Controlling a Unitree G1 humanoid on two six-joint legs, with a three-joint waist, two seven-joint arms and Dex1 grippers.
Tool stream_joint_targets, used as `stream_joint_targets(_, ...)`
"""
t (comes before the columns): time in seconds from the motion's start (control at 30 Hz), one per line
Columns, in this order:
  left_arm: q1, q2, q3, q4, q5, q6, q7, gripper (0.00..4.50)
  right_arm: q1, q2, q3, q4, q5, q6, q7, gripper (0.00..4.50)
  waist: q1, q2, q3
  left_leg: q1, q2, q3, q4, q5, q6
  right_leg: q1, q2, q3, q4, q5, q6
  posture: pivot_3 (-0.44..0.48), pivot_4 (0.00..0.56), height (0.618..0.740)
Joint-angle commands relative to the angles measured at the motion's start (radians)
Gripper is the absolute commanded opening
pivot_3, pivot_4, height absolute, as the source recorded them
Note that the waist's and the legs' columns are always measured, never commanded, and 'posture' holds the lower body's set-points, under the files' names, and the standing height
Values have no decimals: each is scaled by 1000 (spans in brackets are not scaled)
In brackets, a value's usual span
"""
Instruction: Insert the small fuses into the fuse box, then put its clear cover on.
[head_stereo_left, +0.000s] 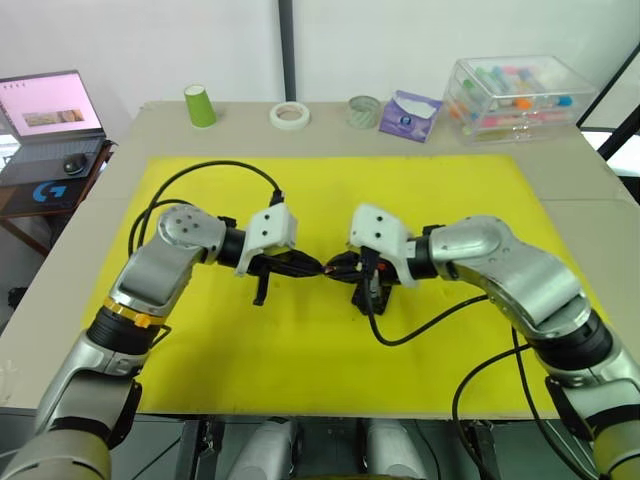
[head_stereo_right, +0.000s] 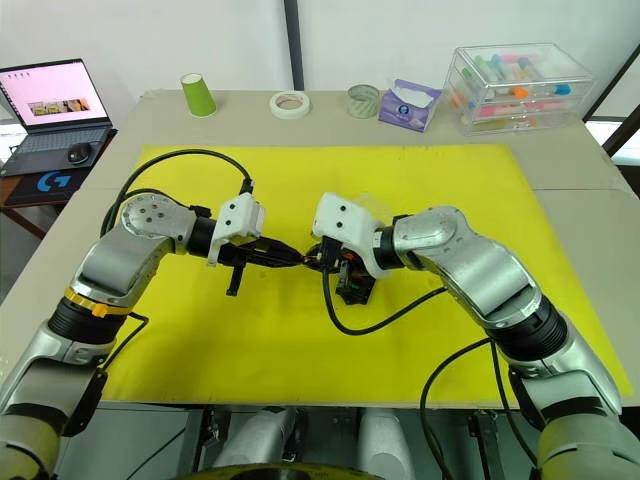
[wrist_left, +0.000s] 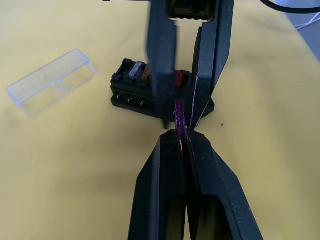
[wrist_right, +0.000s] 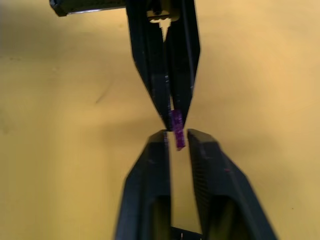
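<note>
Both grippers meet tip to tip over the middle of the yellow mat (head_stereo_left: 300, 340). My left gripper (wrist_left: 182, 137) is shut on a small purple fuse (wrist_left: 179, 116), held upright at its tips. My right gripper (wrist_right: 177, 136) is open, its fingers either side of the same fuse (wrist_right: 176, 127) with a gap showing. Beneath my right gripper the black fuse box (wrist_left: 140, 95) lies on the mat with grey, brown and red fuses seated in its slots. The clear cover (wrist_left: 52, 81) lies empty on the mat a short way from the box.
Black cables (head_stereo_left: 430, 325) loop over the mat near both arms. Along the table's far edge stand a green cup (head_stereo_left: 200, 105), two tape rolls (head_stereo_left: 290, 115), a purple tissue pack (head_stereo_left: 408, 114) and a large clear storage box (head_stereo_left: 515, 98). A laptop (head_stereo_left: 50, 105) sits off to the left.
</note>
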Motion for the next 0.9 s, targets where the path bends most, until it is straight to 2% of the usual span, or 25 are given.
stream_joint_targets(0.03, -12, 2, -2, -30, -4, -7, 0, 0, -21, 3, -18, -15, -2, -17, 8, 5, 0, 0, 0, 0, 0, 0, 0, 0, 0, 0, 0, 0, 0, 0, 0, 0, 150, 740)
stream_joint_targets(0.47, 15, 26, -7, -19, 18, -72, -31, 0, -23, -5, -21, -13, -11, -21, 31, 5, 0, 0, 0, 0, 0, 0, 0, 0, 0, 0, 0, 0, 0, 0, 0, 0, 150, 740)
stream_joint_targets(0.6, 33, 52, 15, -18, -10, -65, -61, 991, -20, -20, -40, -11, -11, -19, 36, 0, -1, 0, 0, 0, 0, 0, 0, 0, 0, 0, 0, 0, 0, 0, 0, 0, 150, 740)
stream_joint_targets(0.73, 49, 69, 35, -7, -22, -79, -72, 2457, -6, -48, -77, -22, 10, 3, 37, 0, 2, 0, 0, 0, 0, 0, 0, 0, 0, 0, 0, 0, 0, 0, 0, 0, 150, 740)
stream_joint_targets(0.9, 51, 37, 65, -29, -72, -27, -31, 4229, 21, -87, -151, -40, 52, 56, 38, 0, 2, 0, 0, 0, 0, 0, 0, 0, 0, 0, 0, 0, 0, 0, 0, 0, 150, 740)
